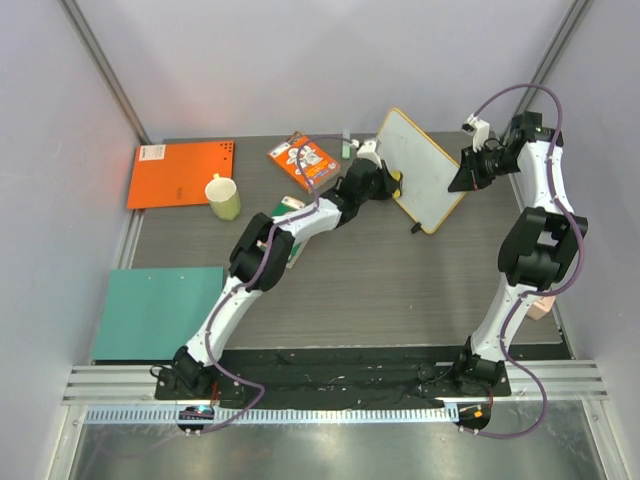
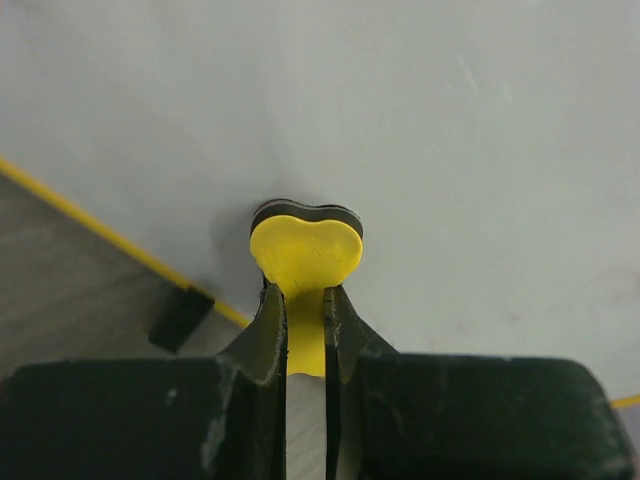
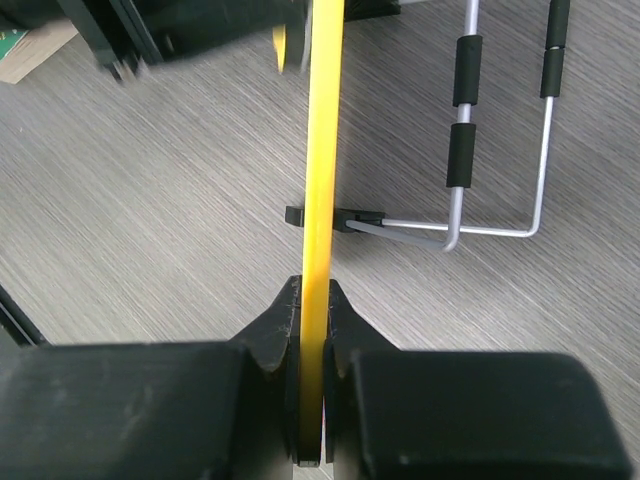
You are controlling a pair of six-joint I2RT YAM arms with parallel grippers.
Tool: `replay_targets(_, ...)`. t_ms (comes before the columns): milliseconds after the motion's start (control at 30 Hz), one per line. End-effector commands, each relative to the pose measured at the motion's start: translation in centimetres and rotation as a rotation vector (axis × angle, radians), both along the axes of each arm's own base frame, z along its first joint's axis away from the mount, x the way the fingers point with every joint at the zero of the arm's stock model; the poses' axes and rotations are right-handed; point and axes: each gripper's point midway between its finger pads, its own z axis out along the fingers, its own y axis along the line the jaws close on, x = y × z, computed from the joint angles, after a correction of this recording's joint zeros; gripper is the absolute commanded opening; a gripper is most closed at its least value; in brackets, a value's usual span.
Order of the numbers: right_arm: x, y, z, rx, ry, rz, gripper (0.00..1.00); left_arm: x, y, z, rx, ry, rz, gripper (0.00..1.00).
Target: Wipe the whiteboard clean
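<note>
- Left wrist view: the left gripper (image 2: 305,305) is closed tight on a yellow eraser (image 2: 305,250), whose pad is pressed against the whiteboard (image 2: 450,150) for wiping.
- The right gripper (image 3: 312,300) clamps the board's yellow edge and holds it tilted over the table's (image 1: 380,290) far right, likely to steady it.
- The teal sheet (image 1: 160,310), mug (image 1: 223,196) and orange box (image 1: 303,160) lie well to the left, and nothing appears to block the stroke.

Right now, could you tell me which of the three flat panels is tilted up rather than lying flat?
The whiteboard, yellow-framed: it stands tilted with its edge clamped in the right gripper, while the orange sheet and teal sheet lie flat.
</note>
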Motion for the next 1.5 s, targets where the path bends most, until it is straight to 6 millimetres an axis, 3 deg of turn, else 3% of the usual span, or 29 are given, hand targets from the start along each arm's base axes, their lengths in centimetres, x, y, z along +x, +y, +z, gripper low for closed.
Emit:
replay_targets(0, -7.7, 3.4, -5.2, 0.012, 0.335, 0.186, 0.01, -7.0, -2.3, -5.0, 0.031, 0.201, -0.152, 0.0)
replay_targets(233, -8.0, 3.5, -4.9, 0.013, 0.331, 0.184, 0.01, -10.8, -4.3, -6.5, 0.04, 0.248, -0.243, 0.0)
replay_targets(267, -8.0, 3.5, -4.9, 0.014, 0.329, 0.184, 0.01, -10.6, -4.3, -5.4, 0.027, 0.226, -0.232, 0.0)
replay_targets(333, -8.0, 3.6, -4.9, 0.016, 0.33, 0.185, 0.01, -10.7, -3.6, -5.3, 0.013, 0.222, -0.201, 0.0)
replay_targets(367, -8.1, 3.6, -5.0, 0.016, 0.333, 0.185, 0.01, -10.0, -3.4, -3.5, -0.021, 0.174, -0.173, 0.0)
replay_targets(433, -8.2, 3.6, -5.0, 0.016, 0.332, 0.186, 0.01, -9.8, -3.1, -2.7, -0.02, 0.139, -0.16, 0.0)
replay_targets(567, -8.2, 3.6, -5.0, 0.02, 0.333, 0.184, 0.01, -9.6, -3.6, -0.5, -0.018, 0.109, -0.186, 0.0)
replay_targets(767, -8.4, 3.6, -5.2, 0.019, 0.337, 0.184, 0.01, -6.8, -1.7, 2.0, -0.021, 0.016, -0.008, 0.0)
replay_targets(900, -8.6, 3.6, -5.4, 0.014, 0.343, 0.185, 0.01, -3.9, 0.5, 3.4, 0.001, -0.058, 0.154, 0.0)
replay_targets(1000, -8.7, 3.6, -5.5, 0.015, 0.346, 0.185, 0.01, -2.2, 0.7, 5.7, -0.047, -0.127, 0.179, 0.0)
replay_targets(1067, -8.6, 3.6, -5.4, 0.014, 0.343, 0.185, 0.01, -1.0, 0.7, 5.6, -0.05, -0.135, 0.187, 0.0)
replay_targets(1133, -8.6, 3.6, -5.5, 0.015, 0.344, 0.184, 0.01, -0.2, -0.2, 7.5, -0.093, -0.157, 0.164, 0.0)
replay_targets(1167, -8.5, 3.6, -5.4, 0.014, 0.343, 0.184, 0.01, 0.0, -0.7, 6.4, -0.092, -0.147, 0.154, 0.0)
replay_targets(1200, -8.5, 3.5, -5.4, 0.012, 0.341, 0.182, 0.01, 0.2, -1.1, 7.4, -0.121, -0.164, 0.149, 0.0)
replay_targets(1333, -8.3, 3.5, -5.4, 0.01, 0.338, 0.181, 0.01, -0.4, -2.7, 7.1, -0.19, -0.194, 0.131, 0.0)
replay_targets(1467, -8.3, 3.5, -5.3, 0.01, 0.338, 0.181, 0.01, -2.5, -4.0, 3.4, -0.168, -0.164, 0.131, 0.0)
